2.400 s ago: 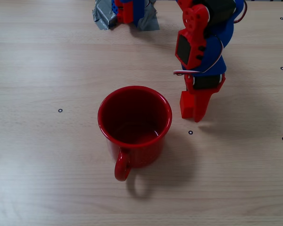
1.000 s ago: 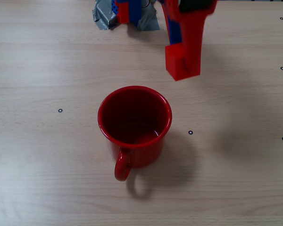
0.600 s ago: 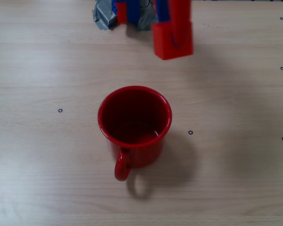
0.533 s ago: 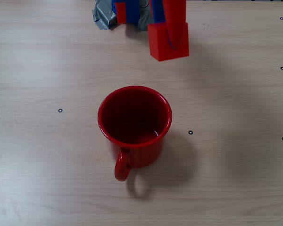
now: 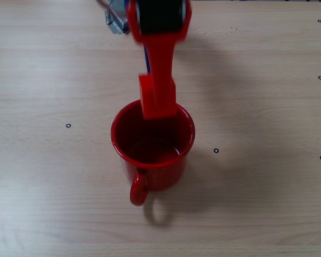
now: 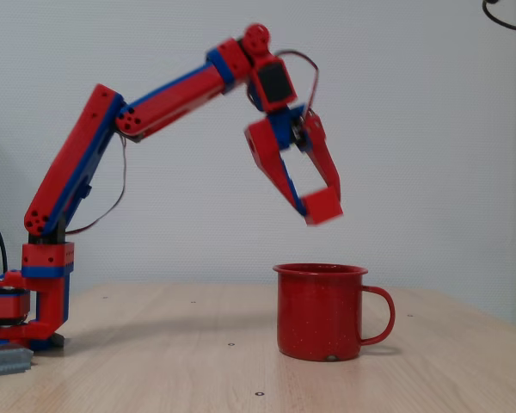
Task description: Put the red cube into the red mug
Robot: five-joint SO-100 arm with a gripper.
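- Red cube [image 6: 323, 206] hangs in the air, pinched at the tip of the pincer [image 6: 314, 200], above the red mug [image 6: 320, 311] and not touching it. From the side there is open space between the cube's underside and the rim.
- From overhead the cube [image 5: 157, 97] overlaps the far edge of the mug [image 5: 152, 143], so it looks lined up with the back part of the opening and not with the middle; I'd guess it still wants a little nudge toward the handle side before it is let go.
- Pincer fingers are closed on the cube, one red finger on either side, pointing down and slightly forward. That hold makes sense: the cube has to be carried over the rim and dropped from above.
- Mug stands upright on the desk [image 5: 267, 203], handle toward the near edge in the overhead view and to the right in the side view. Its inside looks dark red and empty; I see nothing lying on the bottom.
- Arm [image 6: 112, 142] reaches out from its base at the left of the side view, elbow high, wrist bent down over the mug.
- Around the mug the desk shows only small black dots [image 5: 216, 150] and a grey lump [image 5: 116, 21] by the arm's base at the far edge.
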